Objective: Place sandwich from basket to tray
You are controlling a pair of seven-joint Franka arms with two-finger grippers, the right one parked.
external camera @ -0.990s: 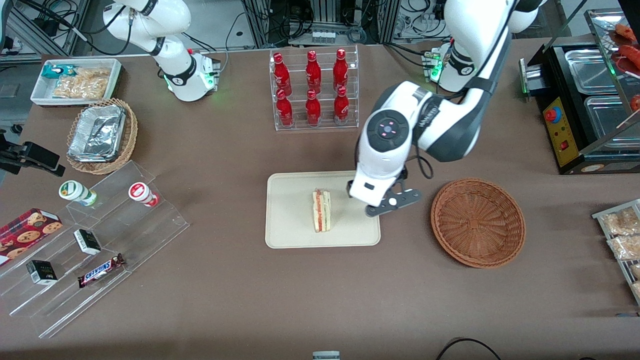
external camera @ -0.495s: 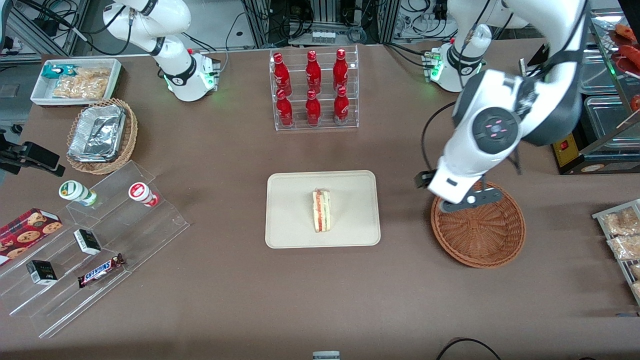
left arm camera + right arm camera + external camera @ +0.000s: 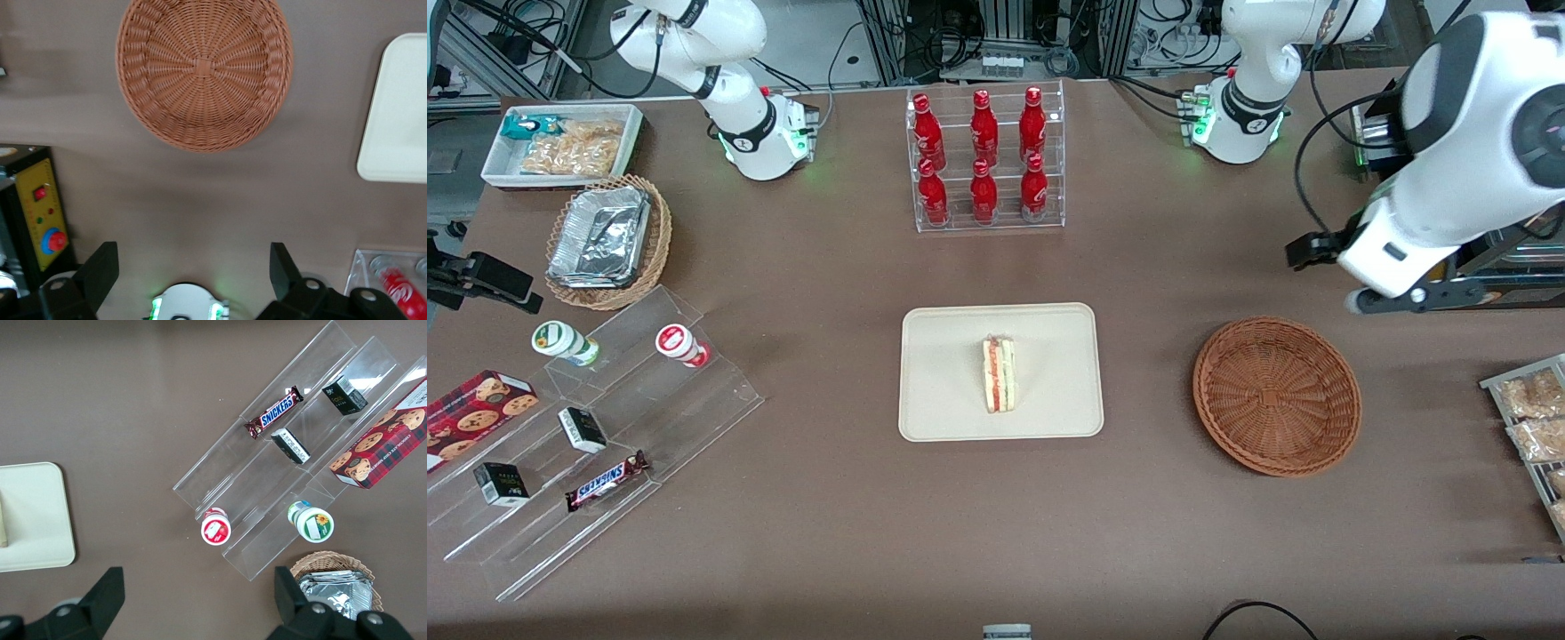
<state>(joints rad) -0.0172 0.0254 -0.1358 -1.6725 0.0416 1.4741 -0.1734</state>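
The sandwich [image 3: 999, 373], a white wedge with red and green filling, stands on its edge in the middle of the beige tray [image 3: 943, 391]. The reddish-brown wicker basket [image 3: 1276, 396] beside the tray holds nothing. My left gripper [image 3: 1353, 295] is raised above the table, farther from the front camera than the basket, toward the working arm's end. It is open and holds nothing. In the left wrist view the gripper [image 3: 193, 273] shows wide-spread fingers [image 3: 100, 267] over bare table, with the basket [image 3: 203, 67] and a corner of the tray [image 3: 400, 113] in sight.
A black appliance with a yellow panel [image 3: 1423, 231] stands close to the gripper. Snack packets [image 3: 1534, 409] lie at the working arm's end. A rack of red bottles [image 3: 984, 160], acrylic steps with snacks [image 3: 596, 444] and a tan basket with foil containers [image 3: 605, 240] stand farther off.
The gripper moved from beside the sandwich at the tray's edge, over the basket, up and toward the working arm's end. The sandwich stayed on the tray.
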